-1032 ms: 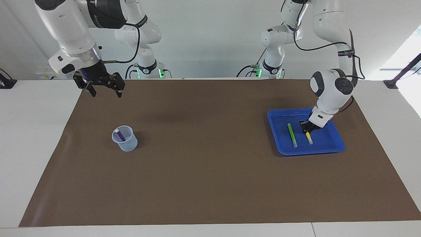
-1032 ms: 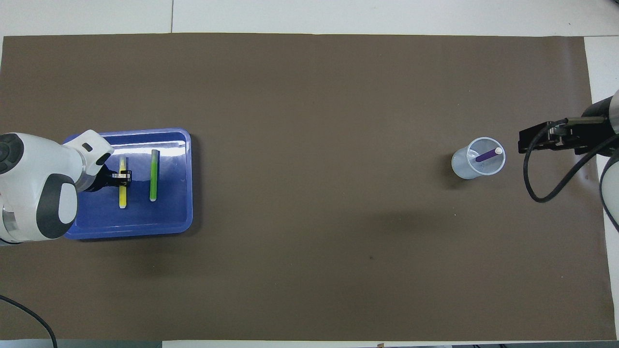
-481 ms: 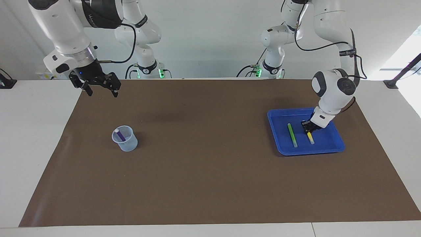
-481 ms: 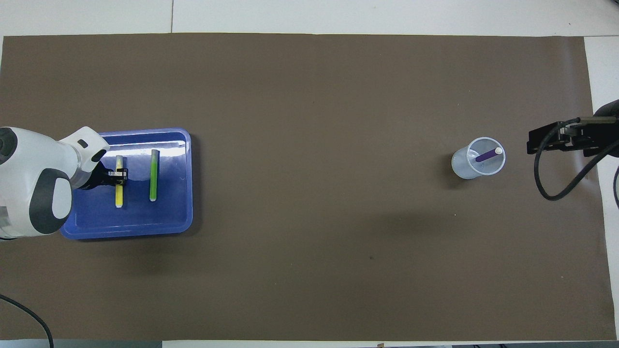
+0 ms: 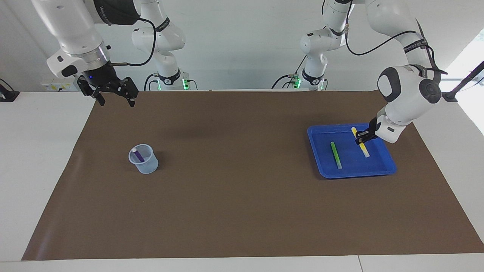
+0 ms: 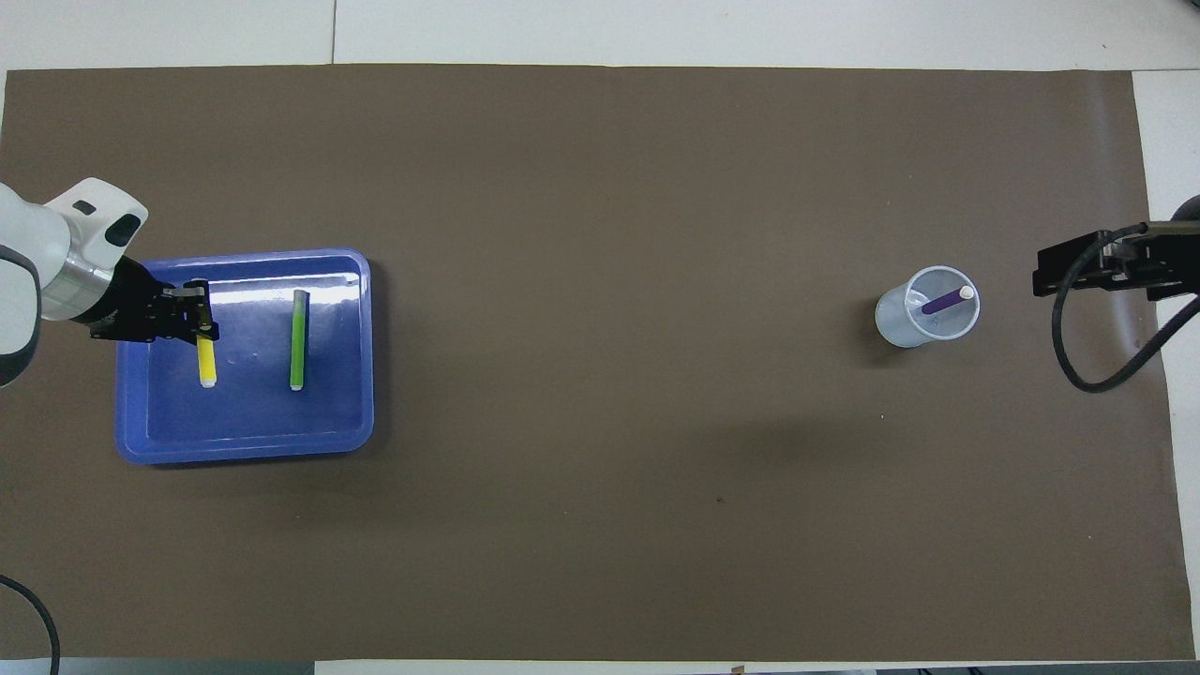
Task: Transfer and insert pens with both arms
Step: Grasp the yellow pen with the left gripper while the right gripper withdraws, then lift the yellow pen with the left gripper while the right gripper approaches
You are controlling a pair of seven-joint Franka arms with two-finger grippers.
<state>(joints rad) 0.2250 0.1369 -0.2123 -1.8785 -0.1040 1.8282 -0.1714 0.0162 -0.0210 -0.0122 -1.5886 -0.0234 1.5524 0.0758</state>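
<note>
Three marker pens: one yellow pen [image 5: 360, 142], one green pen [image 5: 335, 155], one purple pen [image 5: 138, 155]. One blue tray [image 5: 315, 140] at three o'clock in the facing view, one clear plastic cup [image 5: 145, 161] at nine. One brown mat [image 5: 242, 211]. Two arms.

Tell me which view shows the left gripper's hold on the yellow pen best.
The facing view: the left gripper is shut on the yellow pen, which hangs tilted above the blue tray. In the overhead view the left gripper covers part of the pen, and its height cannot be judged.
</note>
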